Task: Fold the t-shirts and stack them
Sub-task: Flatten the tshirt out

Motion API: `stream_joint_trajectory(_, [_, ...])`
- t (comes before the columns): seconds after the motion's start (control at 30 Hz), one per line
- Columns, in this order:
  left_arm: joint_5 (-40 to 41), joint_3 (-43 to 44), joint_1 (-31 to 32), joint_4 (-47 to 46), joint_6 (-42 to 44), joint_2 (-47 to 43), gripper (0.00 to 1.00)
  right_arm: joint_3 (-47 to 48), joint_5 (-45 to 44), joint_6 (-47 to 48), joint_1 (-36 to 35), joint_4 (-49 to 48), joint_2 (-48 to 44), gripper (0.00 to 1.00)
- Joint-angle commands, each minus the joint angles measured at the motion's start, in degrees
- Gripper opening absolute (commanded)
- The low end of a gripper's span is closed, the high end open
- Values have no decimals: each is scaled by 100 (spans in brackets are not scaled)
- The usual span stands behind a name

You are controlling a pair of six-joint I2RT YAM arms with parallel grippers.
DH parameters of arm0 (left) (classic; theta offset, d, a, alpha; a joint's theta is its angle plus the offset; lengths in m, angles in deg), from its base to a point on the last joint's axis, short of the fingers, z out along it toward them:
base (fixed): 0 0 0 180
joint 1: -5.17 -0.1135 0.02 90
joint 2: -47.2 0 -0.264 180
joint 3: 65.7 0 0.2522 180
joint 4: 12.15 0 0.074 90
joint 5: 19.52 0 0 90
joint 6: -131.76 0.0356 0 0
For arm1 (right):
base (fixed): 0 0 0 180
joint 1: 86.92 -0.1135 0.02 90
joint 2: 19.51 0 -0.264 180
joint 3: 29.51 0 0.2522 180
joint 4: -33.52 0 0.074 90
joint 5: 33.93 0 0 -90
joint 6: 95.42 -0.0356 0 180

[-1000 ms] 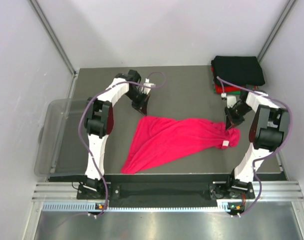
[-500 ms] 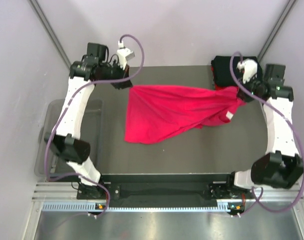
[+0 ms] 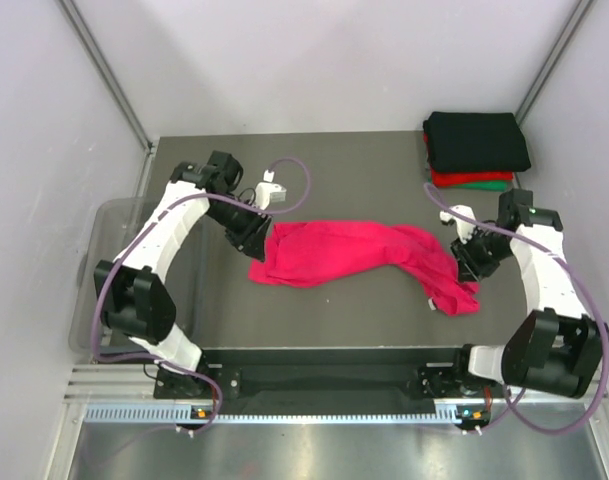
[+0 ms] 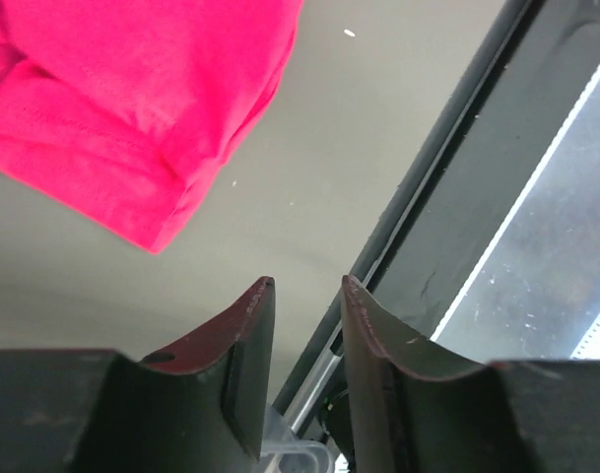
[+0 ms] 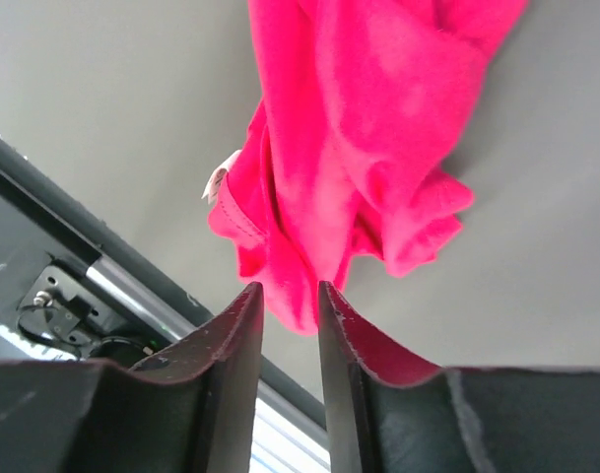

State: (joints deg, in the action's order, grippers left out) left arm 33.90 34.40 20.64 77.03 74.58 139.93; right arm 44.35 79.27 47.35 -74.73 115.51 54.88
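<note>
The magenta-pink t-shirt (image 3: pixel 359 253) lies bunched in a long strip across the middle of the table, its white neck label (image 5: pixel 217 181) near the right end. My left gripper (image 3: pixel 256 238) is at the strip's left end. In the left wrist view its jaws (image 4: pixel 307 286) are open and empty, and the shirt's hem (image 4: pixel 132 128) is just beyond them. My right gripper (image 3: pixel 471 266) stands over the crumpled right end. Its fingers (image 5: pixel 292 288) are slightly apart, with pink cloth (image 5: pixel 359 148) past the tips, not pinched. Folded black (image 3: pixel 477 139), red (image 3: pixel 454 179) and green (image 3: pixel 492 185) t-shirts are stacked at the back right corner.
A clear plastic bin (image 3: pixel 106 270) sits on the table's left end, under the left arm. The table's front edge with its metal rail (image 3: pixel 334 355) runs well in front of both grippers. Grey walls close in the back and sides.
Half a second ago both grippers held the pink shirt stretched in the air at the back. It now lies lower and nearer on the table, and both grippers have opened and let go.
</note>
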Motion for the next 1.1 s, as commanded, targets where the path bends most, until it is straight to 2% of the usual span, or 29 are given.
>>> stream_joint_trajectory(0.0, [134,40,-8,-281,-310,-266,42,353,228,120,21,-64,-268,31])
stream_joint_trajectory(0.17, [-113,461,-8,-746,-908,666,43,486,545,-390,12,-413,-109,32])
stream_joint_trajectory(0.3, [-130,909,-8,-1160,-1339,1640,44,205,89,-987,21,-1275,-162,34])
stream_joint_trajectory(0.43, [-210,1926,-17,-1039,-1515,2511,44,3,96,-997,21,-1426,-74,34])
stream_joint_trajectory(0.57, [-104,2369,-17,-1046,-1524,3259,44,-182,53,-997,12,-1549,23,35])
stream_joint_trajectory(0.8, [-51,2326,-17,-1459,-1656,3577,44,-235,79,-1093,12,-1646,172,35])
stream_joint_trajectory(1.07, [405,1772,-26,-1750,-1717,3296,44,-156,132,-1138,12,-1663,304,36])
